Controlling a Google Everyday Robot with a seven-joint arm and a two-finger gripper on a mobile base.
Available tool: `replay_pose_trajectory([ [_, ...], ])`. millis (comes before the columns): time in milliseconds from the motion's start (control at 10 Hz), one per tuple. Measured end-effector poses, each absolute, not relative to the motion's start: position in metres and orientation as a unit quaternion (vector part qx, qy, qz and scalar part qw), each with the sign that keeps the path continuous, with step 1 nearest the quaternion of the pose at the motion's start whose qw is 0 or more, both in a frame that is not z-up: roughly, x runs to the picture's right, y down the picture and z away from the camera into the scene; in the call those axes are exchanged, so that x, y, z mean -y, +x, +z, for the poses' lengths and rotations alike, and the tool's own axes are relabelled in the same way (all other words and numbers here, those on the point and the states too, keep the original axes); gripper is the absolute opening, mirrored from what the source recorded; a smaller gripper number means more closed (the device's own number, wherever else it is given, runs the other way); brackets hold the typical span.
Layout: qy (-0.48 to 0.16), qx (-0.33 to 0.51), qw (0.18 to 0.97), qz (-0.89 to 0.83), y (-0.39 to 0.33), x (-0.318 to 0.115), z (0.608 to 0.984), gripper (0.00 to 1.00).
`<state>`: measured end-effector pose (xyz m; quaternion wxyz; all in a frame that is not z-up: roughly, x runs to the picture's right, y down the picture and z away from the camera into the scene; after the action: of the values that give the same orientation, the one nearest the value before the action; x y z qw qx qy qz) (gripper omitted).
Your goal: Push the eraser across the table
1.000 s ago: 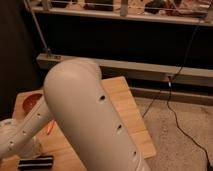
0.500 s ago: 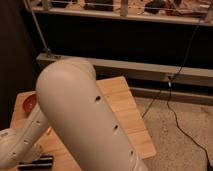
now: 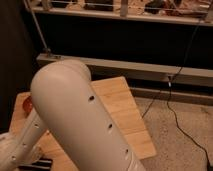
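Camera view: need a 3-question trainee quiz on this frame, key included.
1. True or false: the white arm hides the middle of the table.
2. Where does the eraser show?
A) at the table's far right corner
B) at the bottom left of the view, close to the hand
C) on the floor
3. What runs across the floor to the right of the table?

Key: 1 true. 2 B. 3 a black cable.
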<state>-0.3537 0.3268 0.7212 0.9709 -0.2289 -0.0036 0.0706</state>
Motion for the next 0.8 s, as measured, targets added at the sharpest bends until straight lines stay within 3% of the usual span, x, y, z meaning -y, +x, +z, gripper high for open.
replay_pose_trajectory([
  [800, -0.411, 0.005, 0.911, -0.041, -0.345, -0.416, 0.646, 0.00],
])
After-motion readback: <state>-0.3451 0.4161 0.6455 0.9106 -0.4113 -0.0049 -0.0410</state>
